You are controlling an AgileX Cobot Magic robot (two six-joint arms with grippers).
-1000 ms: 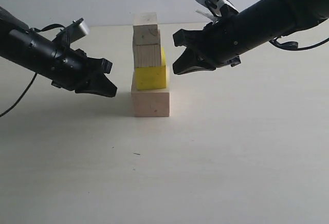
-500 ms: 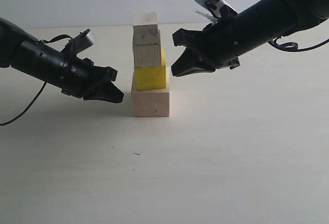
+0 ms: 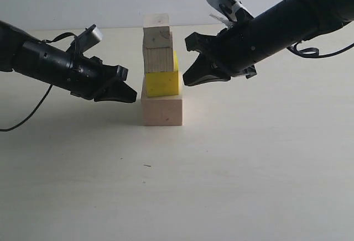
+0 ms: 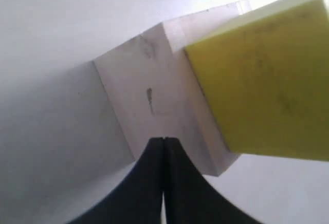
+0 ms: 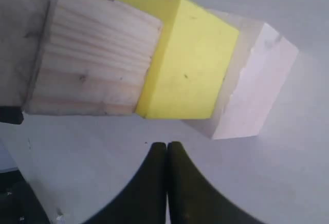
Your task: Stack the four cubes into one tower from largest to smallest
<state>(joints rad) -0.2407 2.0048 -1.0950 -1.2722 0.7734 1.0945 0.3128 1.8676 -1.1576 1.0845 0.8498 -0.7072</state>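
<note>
The tower (image 3: 160, 69) is standing four cubes high on the table (image 3: 249, 169). The left gripper (image 3: 133, 95), claw pinched together and empty, is being brought nearer the large base cube (image 3: 162, 110); the right gripper (image 3: 187, 80), likewise closed on nothing, is being held beside the yellow cube (image 3: 162, 83). Only straightening seems left.

The desk (image 3: 249, 169) was a pale, matte cream surface. The large pale wood cube (image 3: 162, 110) sat flat on it, a little toward 9 o'clock from the middle of the exterior view. A tiny dark speck (image 3: 147, 166) lay on the desk at 6 o'clock from that cube. Far out at 9 o'clock, a thin black cable (image 3: 22, 120) drooped low and perhaps touched the surface.
</note>
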